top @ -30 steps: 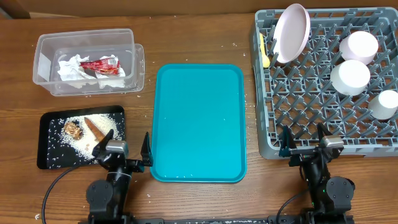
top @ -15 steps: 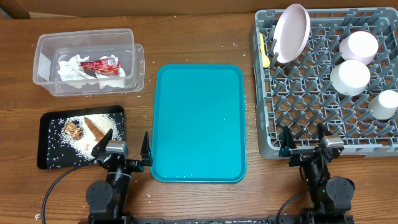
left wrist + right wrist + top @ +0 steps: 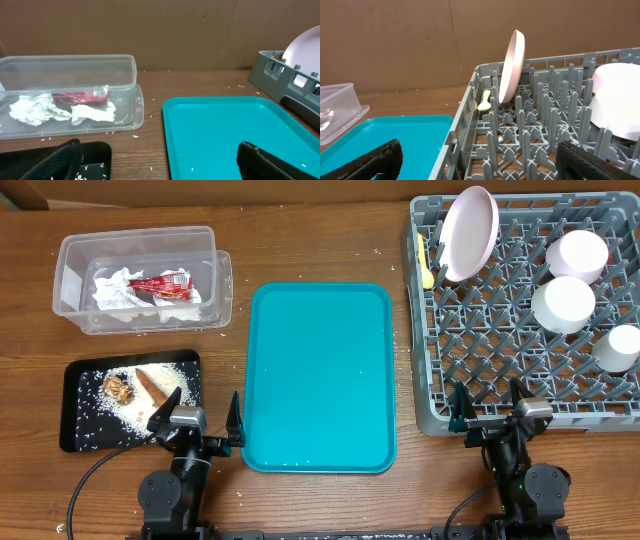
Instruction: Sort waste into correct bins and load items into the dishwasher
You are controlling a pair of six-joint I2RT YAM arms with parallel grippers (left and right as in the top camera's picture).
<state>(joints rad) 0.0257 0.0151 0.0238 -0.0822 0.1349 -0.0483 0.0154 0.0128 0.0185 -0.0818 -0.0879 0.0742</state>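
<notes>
Both arms are tucked low at the near edge. The left gripper (image 3: 200, 410) sits at seven o'clock on the table (image 3: 320, 240) and the right gripper (image 3: 487, 402) at five. Each points toward twelve with its jaws spread wide and nothing between them. The left one straddles the gap between the black tray (image 3: 75, 435) and the teal tray (image 3: 320, 380), while the right one hangs at the dish rack (image 3: 500, 330) near rim. In the clear tub (image 3: 70, 280) at ten o'clock lie the napkins (image 3: 115, 288) and the red wrapper (image 3: 160, 283), its print too small to read. The black tray holds rice (image 3: 140, 405), the brown stick (image 3: 152, 385) and the brown lump (image 3: 118, 387). In the rack, the plate (image 3: 470, 232) stands on edge near the far left corner, the spoon (image 3: 425, 265) just beside it. At two o'clock sit the pale bowl (image 3: 577, 255), the second bowl (image 3: 563, 303) and the cup (image 3: 623, 346).
</notes>
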